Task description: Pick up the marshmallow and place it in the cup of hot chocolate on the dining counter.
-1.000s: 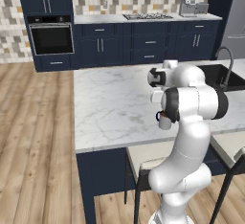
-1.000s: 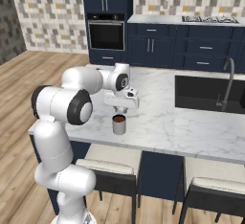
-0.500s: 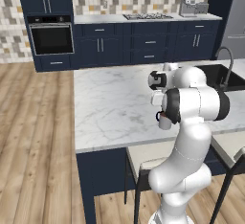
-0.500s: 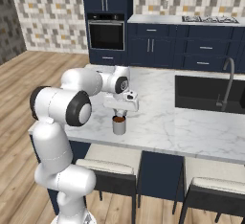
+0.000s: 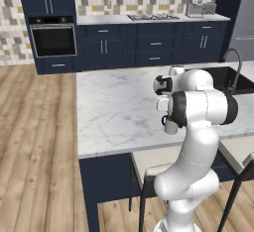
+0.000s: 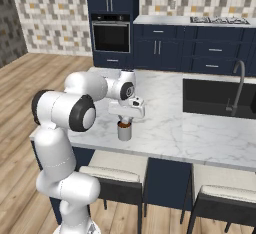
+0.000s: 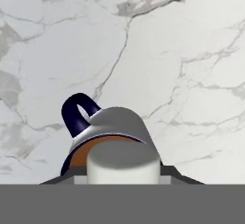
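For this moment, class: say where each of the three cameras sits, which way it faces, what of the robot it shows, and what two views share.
Left base view: behind-left, facing forward over the white-grey marble dining counter; white arm rises lower right.
Right base view: behind-right, facing forward; arm lower left, gripper above the small light-grey mug of hot chocolate.
Hand view: on the hand, looking down at the mug; white cylindrical marshmallow in front.
Shared: both base views show counter and mug.
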